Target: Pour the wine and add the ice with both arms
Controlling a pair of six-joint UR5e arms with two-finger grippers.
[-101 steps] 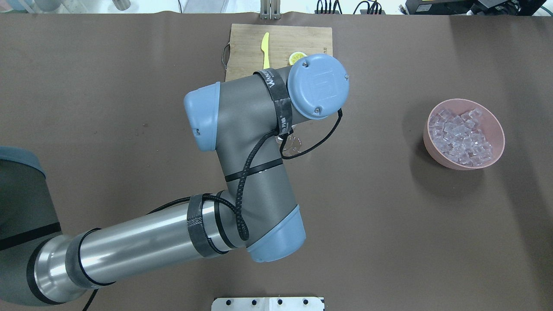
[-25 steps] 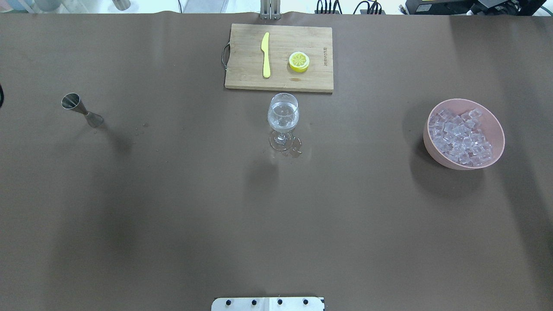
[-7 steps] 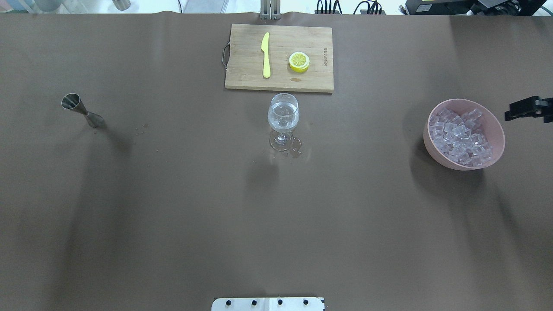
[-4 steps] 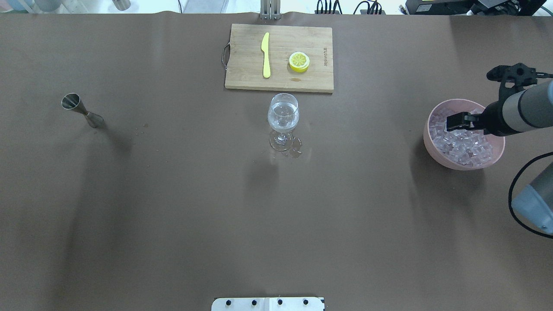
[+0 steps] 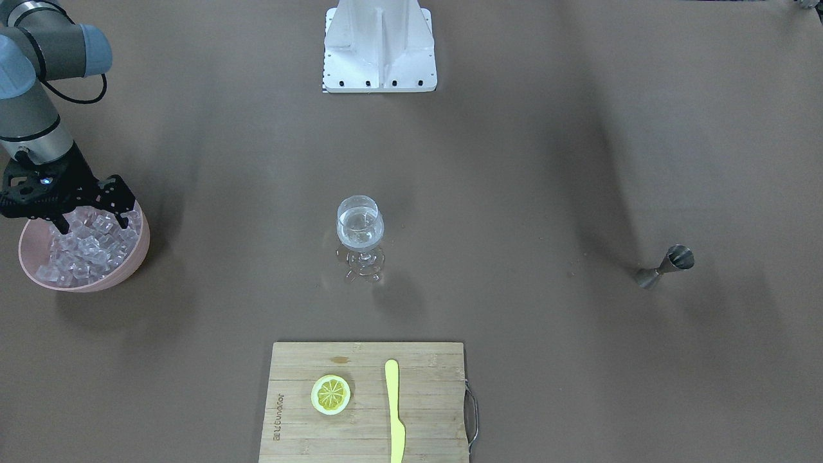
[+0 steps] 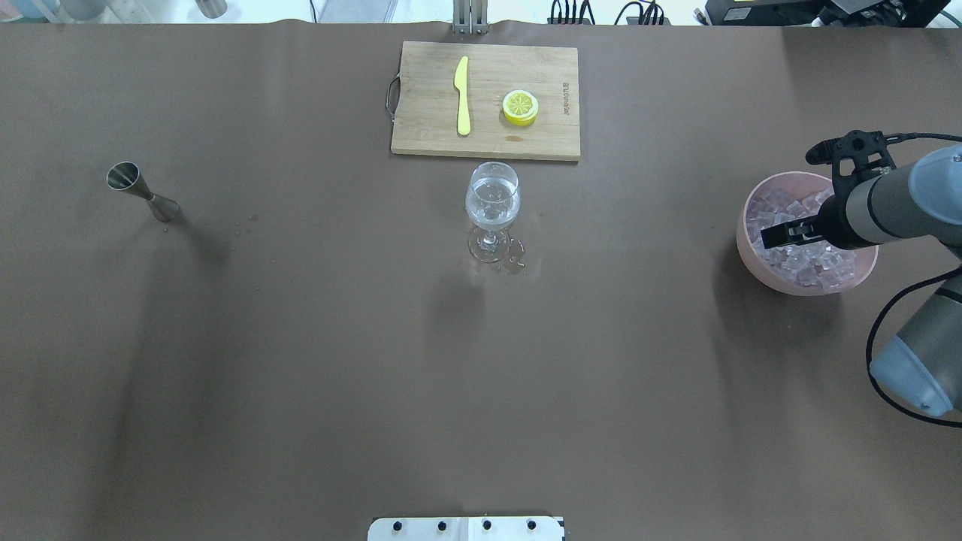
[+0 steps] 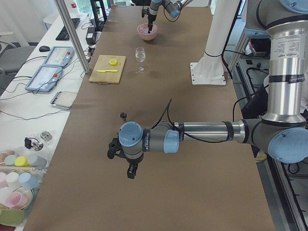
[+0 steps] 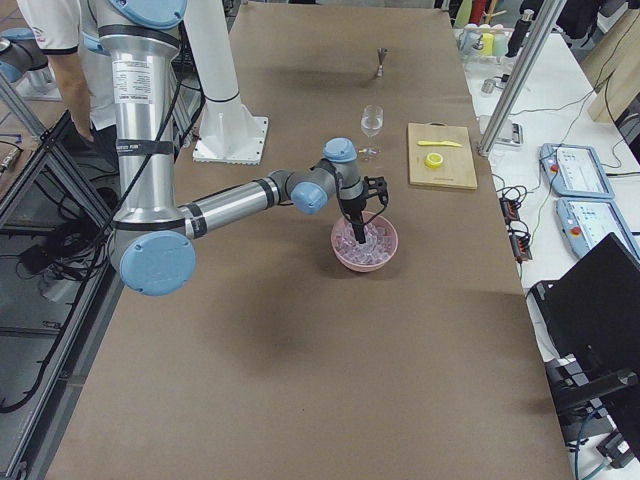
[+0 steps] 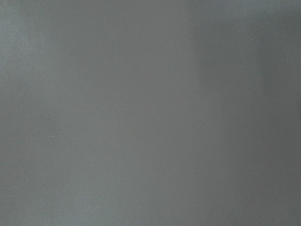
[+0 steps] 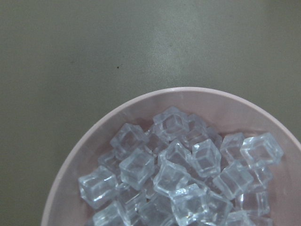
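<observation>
My right gripper (image 5: 91, 224) is open, its fingers spread over the ice (image 5: 80, 254) in the pink bowl (image 5: 136, 260), tips just above the cubes. In the overhead view the right gripper (image 6: 797, 230) sits above the ice (image 6: 800, 263) in the bowl (image 6: 754, 263). The right wrist view looks down on the ice (image 10: 183, 179) and the bowl's rim (image 10: 94, 136). A stemmed glass (image 6: 492, 201) at mid table holds a little clear wine (image 5: 360, 236). My left gripper (image 7: 128, 169) shows only in the left side view, low above bare table; I cannot tell whether it is open or shut.
A metal jigger (image 6: 140, 192) stands at the table's left. A wooden cutting board (image 6: 552, 71) with a yellow knife (image 6: 462, 96) and a lemon half (image 6: 520, 107) lies behind the glass. A small spill (image 6: 515, 263) lies by the glass foot.
The left arm has left the overhead view and the jigger now stands at the left. The right arm came in from the right, and its gripper moved over the bowl and down toward the ice.
</observation>
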